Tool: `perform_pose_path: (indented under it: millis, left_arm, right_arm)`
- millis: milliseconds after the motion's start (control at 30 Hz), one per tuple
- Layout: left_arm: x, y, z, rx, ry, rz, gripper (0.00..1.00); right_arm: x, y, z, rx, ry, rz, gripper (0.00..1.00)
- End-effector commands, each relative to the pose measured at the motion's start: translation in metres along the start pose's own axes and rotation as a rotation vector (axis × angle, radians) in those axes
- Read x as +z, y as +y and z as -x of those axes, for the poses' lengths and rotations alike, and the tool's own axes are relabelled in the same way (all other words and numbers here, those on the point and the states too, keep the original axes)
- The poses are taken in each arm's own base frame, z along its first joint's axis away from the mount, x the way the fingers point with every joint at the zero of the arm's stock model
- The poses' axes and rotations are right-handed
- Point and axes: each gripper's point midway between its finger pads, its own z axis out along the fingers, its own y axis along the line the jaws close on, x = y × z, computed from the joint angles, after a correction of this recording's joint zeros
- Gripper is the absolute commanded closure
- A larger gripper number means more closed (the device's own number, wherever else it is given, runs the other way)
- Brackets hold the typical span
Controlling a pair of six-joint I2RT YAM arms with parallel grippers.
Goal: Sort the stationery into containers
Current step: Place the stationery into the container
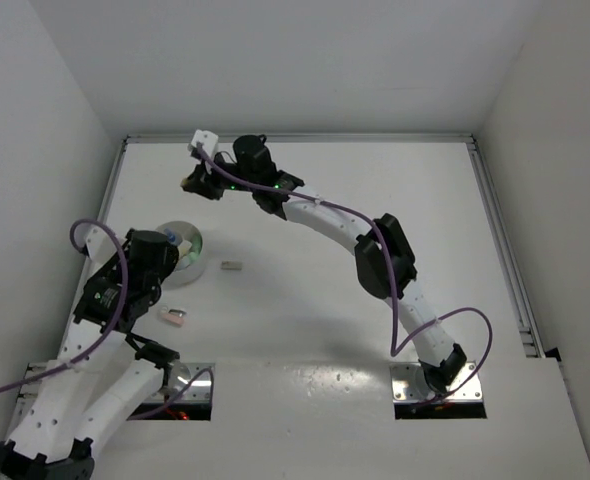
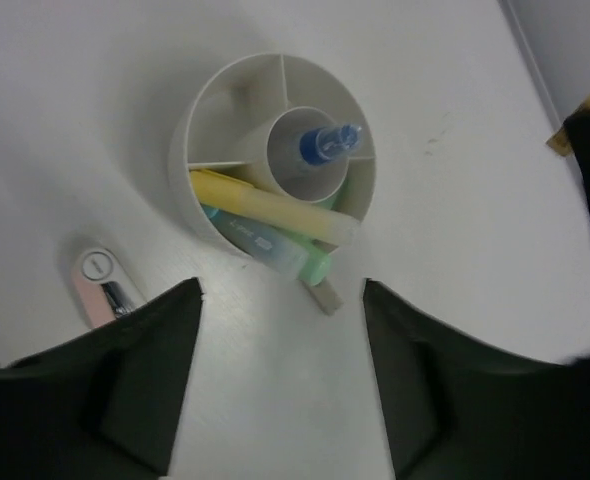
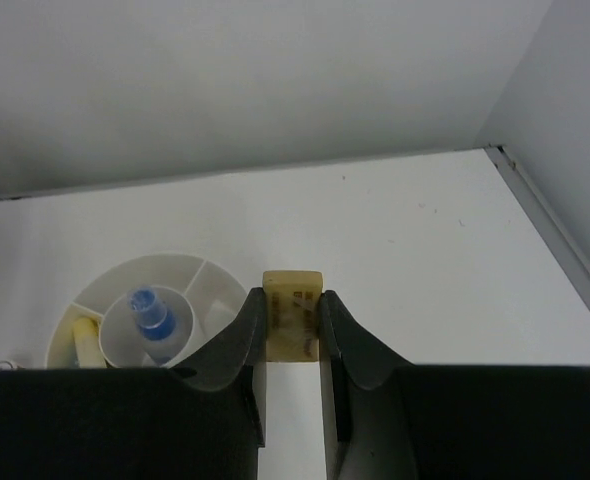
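Observation:
The round white bowl (image 1: 187, 242) has divided compartments. In the left wrist view (image 2: 207, 110) it holds a blue-tipped pen (image 2: 327, 143) in its middle cup, a yellow marker (image 2: 270, 207) and a green marker (image 2: 275, 248). A small grey block (image 1: 232, 266) lies just right of the bowl, and shows in the left wrist view (image 2: 325, 295). A pink item (image 1: 175, 318) lies nearer the arms. My left gripper (image 2: 281, 292) is open and empty, held above the table by the bowl. My right gripper (image 3: 293, 335) is shut on a tan block (image 3: 293, 300), raised beyond the bowl (image 3: 210, 285).
White walls close the table on the left, back and right. A metal rail (image 1: 505, 250) runs along the right edge. The right arm (image 1: 375, 255) stretches diagonally across the middle of the table. The pink item also shows in the left wrist view (image 2: 100, 285).

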Motion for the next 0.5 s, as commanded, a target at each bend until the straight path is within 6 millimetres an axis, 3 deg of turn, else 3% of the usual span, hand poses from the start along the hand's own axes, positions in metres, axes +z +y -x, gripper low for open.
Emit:
perform_pose_path:
  millis: [0,100,200,400,467]
  left_arm:
    - [-0.016,-0.023,0.019,-0.070,-0.007,-0.058,0.23]
    - [-0.021,-0.024,0.034,-0.074,-0.055,-0.059,0.16]
    - [-0.022,-0.026,0.044,-0.094,-0.083,-0.027,0.14]
    - [-0.014,-0.021,0.037,-0.080,-0.073,0.037,0.16]
    - [-0.014,-0.019,0.036,-0.091,-0.073,0.036,0.17]
  right_arm:
    - [0.002,0.003,0.049,-0.058,-0.158,0.041,1.00]
    - [0.005,0.004,0.053,-0.055,-0.172,0.057,1.00]
    - [0.010,0.009,0.034,-0.039,-0.144,0.090,1.00]
    - [0.021,0.016,-0.023,0.021,-0.076,0.111,1.00]
    - [0.023,0.015,-0.025,0.031,-0.083,0.111,1.00]
